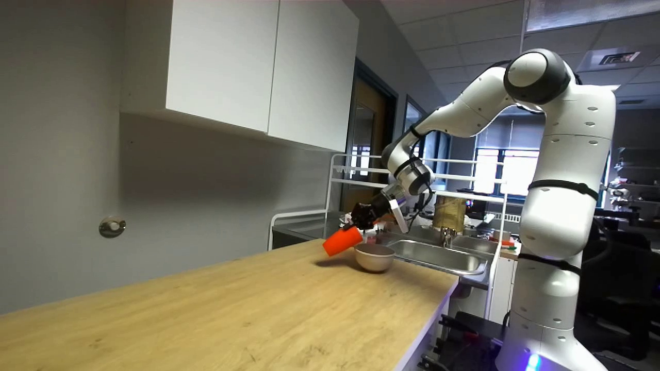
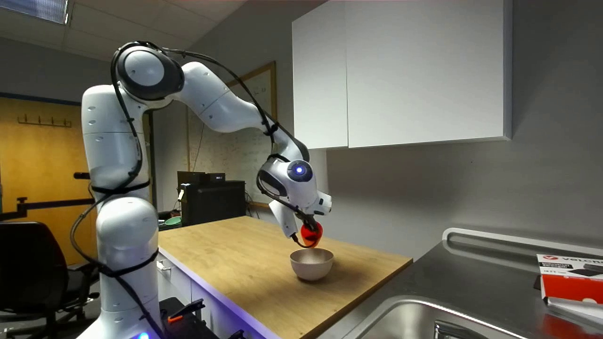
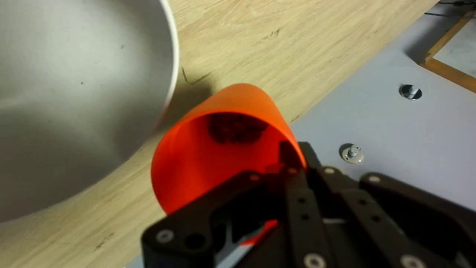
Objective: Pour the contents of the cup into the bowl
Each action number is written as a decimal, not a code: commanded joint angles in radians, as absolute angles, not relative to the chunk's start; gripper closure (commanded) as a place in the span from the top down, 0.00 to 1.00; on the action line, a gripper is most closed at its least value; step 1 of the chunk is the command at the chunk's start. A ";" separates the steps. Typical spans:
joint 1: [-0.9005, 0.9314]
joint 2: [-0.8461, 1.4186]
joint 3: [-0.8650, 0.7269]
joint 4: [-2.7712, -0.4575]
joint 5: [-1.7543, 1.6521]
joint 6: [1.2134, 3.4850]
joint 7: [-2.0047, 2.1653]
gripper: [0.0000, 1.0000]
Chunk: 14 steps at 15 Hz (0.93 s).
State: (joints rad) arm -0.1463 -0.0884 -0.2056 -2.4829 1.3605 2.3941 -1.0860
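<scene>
Pour preparation: cup [image 1: 342, 241] tilted beside bowl [image 1: 374, 262], contents [image 3: 237, 128] at the cup base.
The gripper [image 3: 298, 158] is closed on the cup wall, one finger inside and one outside, and appears to hold the cup clear of the counter [image 1: 247, 309]. The mouth faces the bowl side; the bowl's visible interior shows only a few dark specks [image 3: 82, 83]. The step in hand is judged to be alignment before the pour. Next move: raise the cup, bring its mouth over the bowl, then rotate it until the base is higher than the mouth.
</scene>
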 commanded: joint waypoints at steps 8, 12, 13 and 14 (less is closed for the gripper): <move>-0.233 -0.067 -0.250 -2.471 1.580 2.086 -1.361 0.01; -0.250 -0.027 -0.261 -2.471 1.670 1.978 -1.458 0.01; -0.255 -0.016 -0.263 -2.471 1.685 1.953 -1.478 0.01; -0.261 -0.004 -0.267 -2.472 1.699 1.925 -1.500 0.01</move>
State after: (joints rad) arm -0.2441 -0.0366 -0.2535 -2.4820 1.6491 2.0053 -1.4313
